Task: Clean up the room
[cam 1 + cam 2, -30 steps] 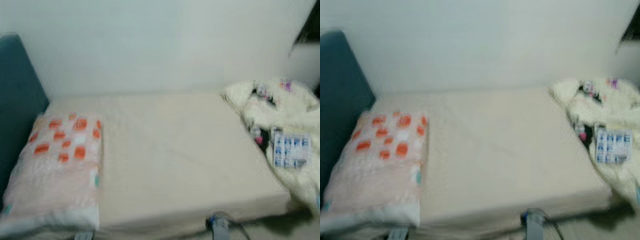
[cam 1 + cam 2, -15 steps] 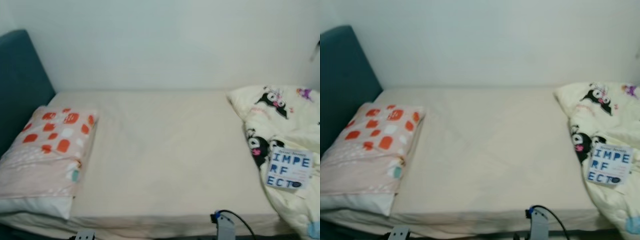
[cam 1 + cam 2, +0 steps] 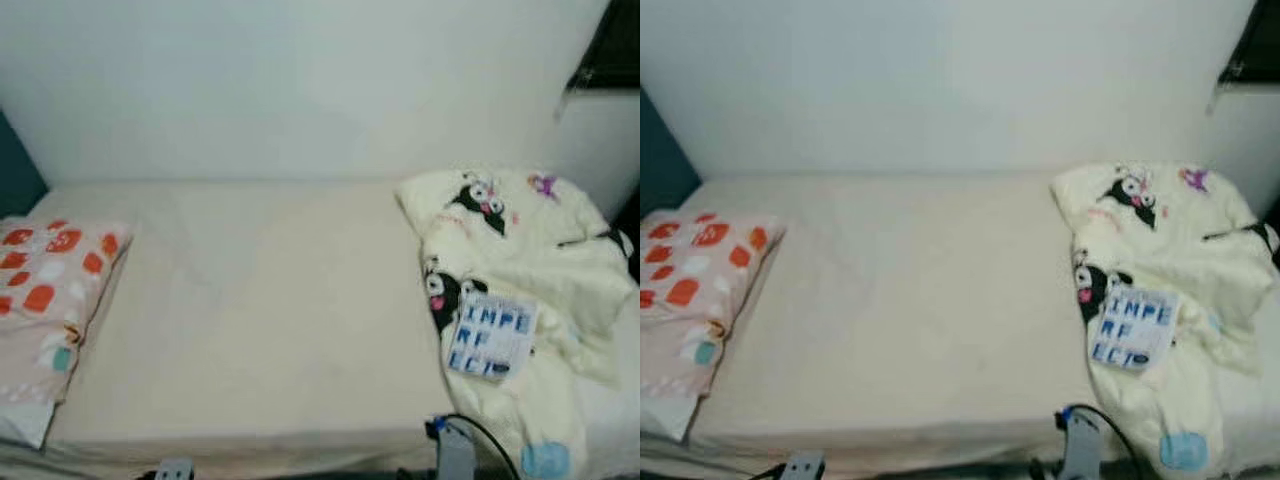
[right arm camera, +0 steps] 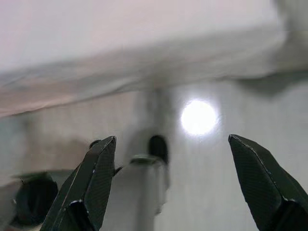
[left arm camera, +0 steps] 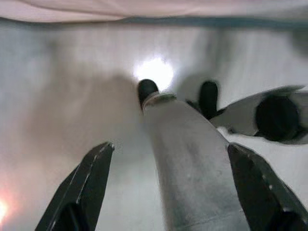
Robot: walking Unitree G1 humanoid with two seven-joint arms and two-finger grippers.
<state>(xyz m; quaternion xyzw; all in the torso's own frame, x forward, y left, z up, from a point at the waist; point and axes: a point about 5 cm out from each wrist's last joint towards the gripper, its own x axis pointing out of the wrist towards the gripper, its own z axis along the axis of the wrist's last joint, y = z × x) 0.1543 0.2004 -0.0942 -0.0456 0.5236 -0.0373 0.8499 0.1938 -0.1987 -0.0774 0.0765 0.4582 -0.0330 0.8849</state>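
Book (image 3: pixel 488 336) is lying on crumpled blanket (image 3: pixel 540 250) on bed (image 3: pixel 260 320); pillow (image 3: pixel 45 300) at the opposite end. Left gripper (image 5: pixel 168 163) and right gripper (image 4: pixel 168 163) are hanging spread wide, holding nothing.

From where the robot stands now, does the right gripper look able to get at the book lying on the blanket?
Probably yes. The book lies uncovered on top of the blanket, near the bed's front edge on the robot's right. The right gripper hangs open and low, so the arm must lift first.

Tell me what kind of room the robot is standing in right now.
Most likely a bedroom. A bed with a bare cream sheet stands against a white wall, a pillow with orange patches lies at one end, and a crumpled cartoon-print blanket with a book on it lies at the other.
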